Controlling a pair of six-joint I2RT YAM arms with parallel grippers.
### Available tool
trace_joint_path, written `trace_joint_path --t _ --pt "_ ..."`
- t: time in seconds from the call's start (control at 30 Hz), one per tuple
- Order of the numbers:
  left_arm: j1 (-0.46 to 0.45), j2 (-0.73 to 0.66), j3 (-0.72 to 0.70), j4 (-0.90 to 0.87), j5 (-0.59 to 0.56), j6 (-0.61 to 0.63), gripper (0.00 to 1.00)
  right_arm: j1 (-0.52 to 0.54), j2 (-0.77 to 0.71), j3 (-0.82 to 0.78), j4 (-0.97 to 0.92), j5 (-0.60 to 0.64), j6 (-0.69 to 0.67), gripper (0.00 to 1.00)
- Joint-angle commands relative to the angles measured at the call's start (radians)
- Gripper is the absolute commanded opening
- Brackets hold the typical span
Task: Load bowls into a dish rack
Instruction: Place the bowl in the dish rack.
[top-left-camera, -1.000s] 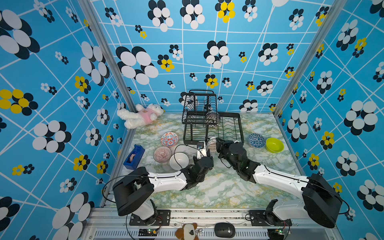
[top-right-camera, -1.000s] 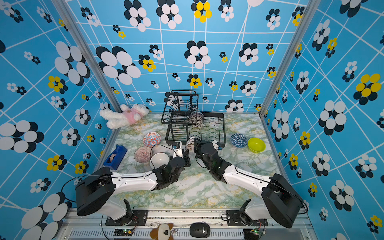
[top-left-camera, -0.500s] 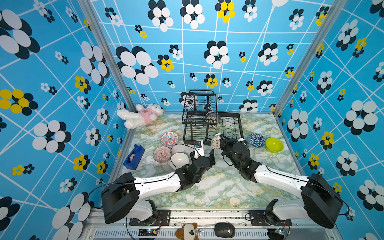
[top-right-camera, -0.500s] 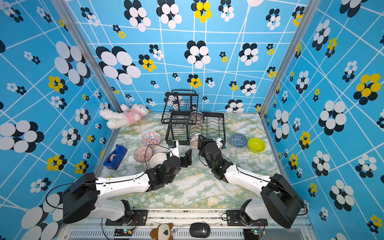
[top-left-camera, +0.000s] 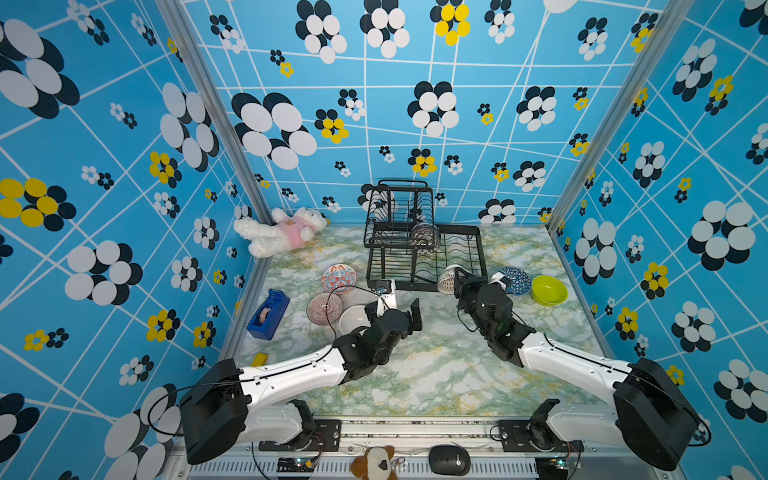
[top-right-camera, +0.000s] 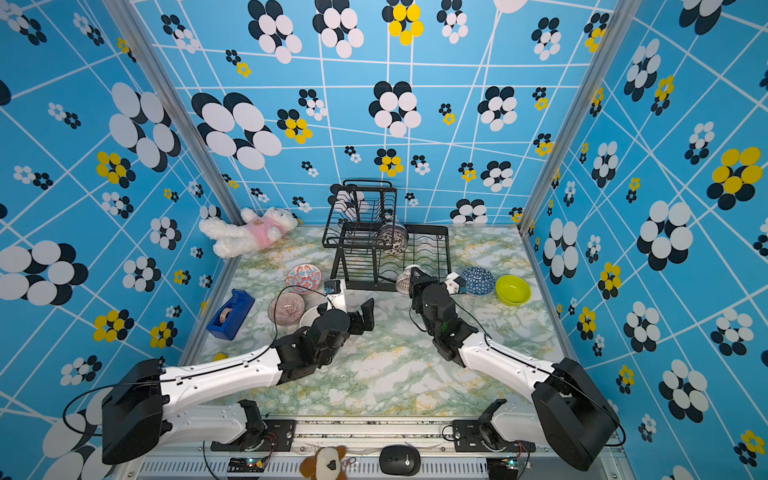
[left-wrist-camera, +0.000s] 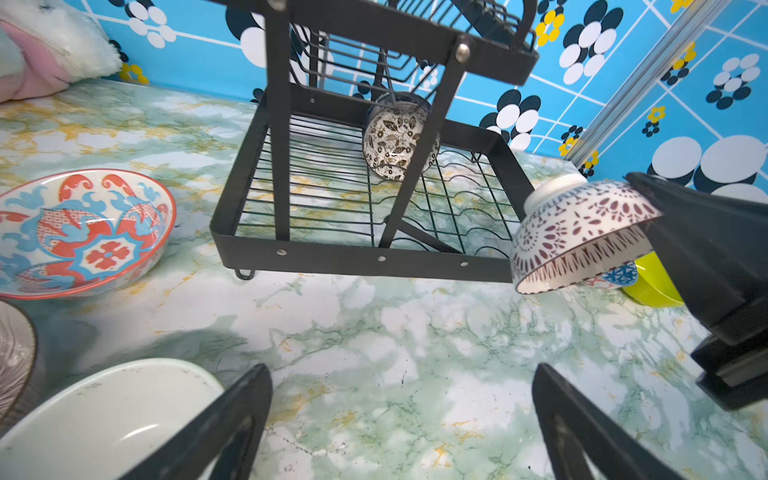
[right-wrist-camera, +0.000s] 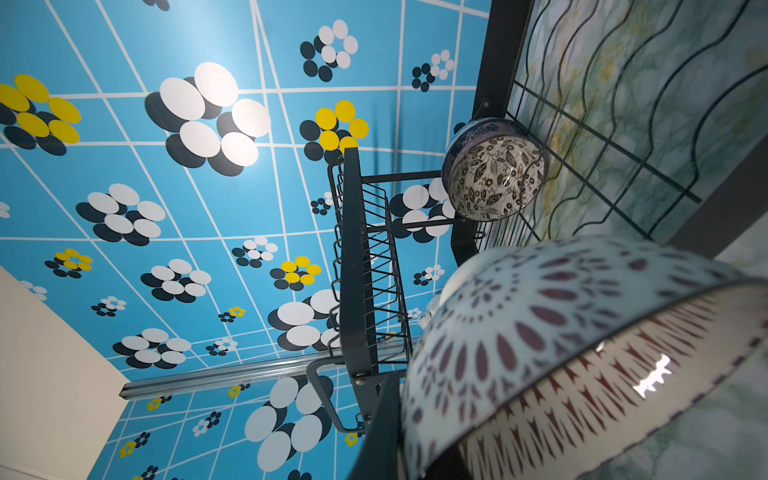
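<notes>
My right gripper (top-left-camera: 460, 279) is shut on the rim of a white bowl with dark maroon patterning (top-left-camera: 447, 279) (left-wrist-camera: 582, 232) (right-wrist-camera: 582, 353), held tilted at the front right corner of the black wire dish rack (top-left-camera: 478, 249) (left-wrist-camera: 353, 258). A black-and-white leaf bowl (top-left-camera: 424, 237) (right-wrist-camera: 494, 178) stands on edge in the rack's lower tray. My left gripper (top-left-camera: 395, 311) (left-wrist-camera: 401, 390) is open and empty over the bare table, beside a plain white bowl (top-left-camera: 353, 318). A purplish ribbed bowl (top-left-camera: 324, 308), a red-blue floral bowl (top-left-camera: 338, 277), a blue-and-white bowl (top-left-camera: 514, 279) and a lime green bowl (top-left-camera: 548, 290) sit on the table.
A white and pink plush toy (top-left-camera: 282, 230) lies at the back left. A blue tape dispenser (top-left-camera: 268, 313) stands near the left wall, with a small yellow item (top-left-camera: 259, 358) in front of it. Patterned blue walls close in three sides.
My left gripper has opened wide, let go of the maroon-patterned bowl and drawn back. My right gripper has carried that bowl to the right, along the rack's front edge.
</notes>
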Motion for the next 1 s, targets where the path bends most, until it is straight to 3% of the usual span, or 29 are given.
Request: trace_joint_path --t 0.0,0.17,0.37,0.57,0.7,0.83,0.97 --pt "0.050 -0.083 -0.025 -0.105 0.022 0.008 0.99 -0.036 -0.029 0.019 0.024 -0.032 -0.111 0.00" --pt "0.175 -0.195 -0.020 -0.241 0.114 -0.013 0.99 -0.092 0.008 0.055 0.026 -0.096 -0.193 0.00" --pt "0.516 -0.243 0.055 -0.415 0.479 -0.092 0.99 -0.148 0.108 0.116 0.093 -0.198 -0.285 0.00" --pt "0.801 -0.142 0.158 -0.418 0.856 -0.156 0.99 -0.167 0.250 0.197 0.184 -0.271 -0.332 0.00" --pt "0.871 -0.042 0.198 -0.342 0.978 -0.221 0.99 -0.176 0.357 0.261 0.271 -0.312 -0.358 0.00" --pt "0.881 0.072 0.216 -0.230 1.093 -0.327 0.99 -0.199 0.459 0.311 0.374 -0.352 -0.354 0.00" --pt "0.883 0.179 0.286 -0.231 1.196 -0.361 0.99 -0.220 0.537 0.348 0.458 -0.369 -0.342 0.00"
